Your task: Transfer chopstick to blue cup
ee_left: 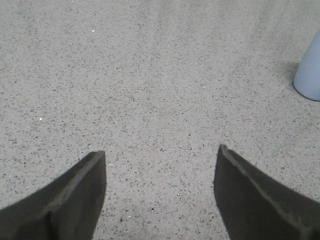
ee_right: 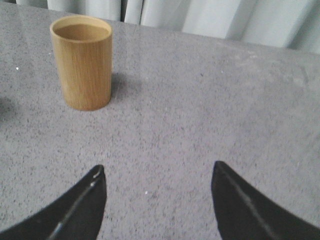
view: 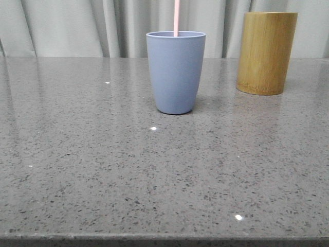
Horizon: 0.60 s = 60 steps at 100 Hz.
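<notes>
The blue cup (view: 176, 72) stands upright in the middle of the grey table, and a pale pink chopstick (view: 177, 18) rises from inside it past the top of the front view. A bit of the cup's base (ee_left: 309, 75) shows at the edge of the left wrist view. My left gripper (ee_left: 161, 155) is open over bare tabletop, apart from the cup, with nothing between its fingers. My right gripper (ee_right: 157, 170) is open too, with only table between its fingers. Neither gripper appears in the front view.
A yellow-brown bamboo holder (view: 266, 53) stands to the right of the blue cup, further back; in the right wrist view the bamboo holder (ee_right: 82, 62) looks hollow with nothing visible inside. Grey curtains (view: 77, 25) hang behind the speckled table (view: 154, 180).
</notes>
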Tool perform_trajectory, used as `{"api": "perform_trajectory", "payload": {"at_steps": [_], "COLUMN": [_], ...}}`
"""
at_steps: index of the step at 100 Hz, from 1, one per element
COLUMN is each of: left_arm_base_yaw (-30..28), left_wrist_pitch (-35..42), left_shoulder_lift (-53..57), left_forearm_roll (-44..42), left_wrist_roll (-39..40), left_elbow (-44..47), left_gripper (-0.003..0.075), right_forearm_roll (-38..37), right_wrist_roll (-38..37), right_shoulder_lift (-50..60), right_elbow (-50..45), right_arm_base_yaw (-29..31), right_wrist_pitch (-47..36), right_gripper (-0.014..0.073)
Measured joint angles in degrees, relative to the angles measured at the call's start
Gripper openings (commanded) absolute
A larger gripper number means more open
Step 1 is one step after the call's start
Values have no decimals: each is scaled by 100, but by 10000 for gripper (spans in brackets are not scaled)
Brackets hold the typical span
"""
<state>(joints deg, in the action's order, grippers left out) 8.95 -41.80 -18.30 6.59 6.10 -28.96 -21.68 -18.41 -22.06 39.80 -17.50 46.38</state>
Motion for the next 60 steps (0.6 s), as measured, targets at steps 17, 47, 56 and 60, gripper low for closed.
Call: {"api": "perform_trajectory", "payload": {"at_steps": [17, 47, 56, 60], "left_arm_base_yaw": [0, 0, 0, 0], "left_wrist_pitch": [0, 0, 0, 0], "left_shoulder_lift": [0, 0, 0, 0], "left_forearm_roll": [0, 0, 0, 0], "left_wrist_roll": [0, 0, 0, 0], "left_elbow": [0, 0, 0, 0], "left_gripper": [449, 438, 391, 353], "right_forearm_roll": [-9, -9, -9, -9], "right_wrist_roll": [-223, -272, -272, -272], "right_shoulder_lift": [614, 739, 739, 739], "right_elbow": [-556, -724, -724, -724], "right_arm_base_yaw": [0, 0, 0, 0], "right_wrist_pitch": [20, 41, 41, 41], "right_gripper": [468, 449, 367, 309]}}
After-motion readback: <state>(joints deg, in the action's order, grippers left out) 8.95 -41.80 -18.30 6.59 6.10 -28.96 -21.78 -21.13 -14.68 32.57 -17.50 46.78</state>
